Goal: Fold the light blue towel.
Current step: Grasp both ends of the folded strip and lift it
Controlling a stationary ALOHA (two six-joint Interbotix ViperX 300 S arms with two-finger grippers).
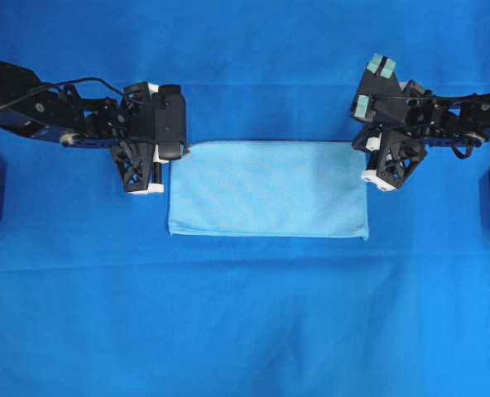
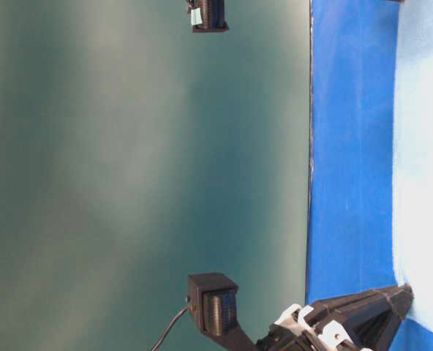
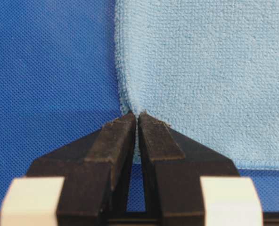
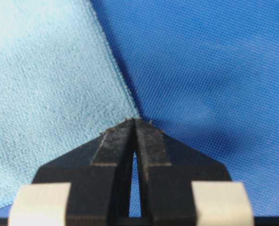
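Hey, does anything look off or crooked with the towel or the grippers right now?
Nothing stands out. The light blue towel lies flat and fairly square on the royal-blue cloth. The left gripper and the right gripper are each shut on a far corner of it.

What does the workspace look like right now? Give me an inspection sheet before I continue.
Surface: deep blue cloth covering the table, flat.
Job's things: light blue towel lying as a wide rectangle, flat, between the arms.
Clutter: nothing seen.
Grippers: left gripper shut on the towel's far left corner; right gripper shut on its far right corner.
Cables: black cable along the left arm; another at the right arm.
Surroundings: plain dark green backdrop in the table-level view.
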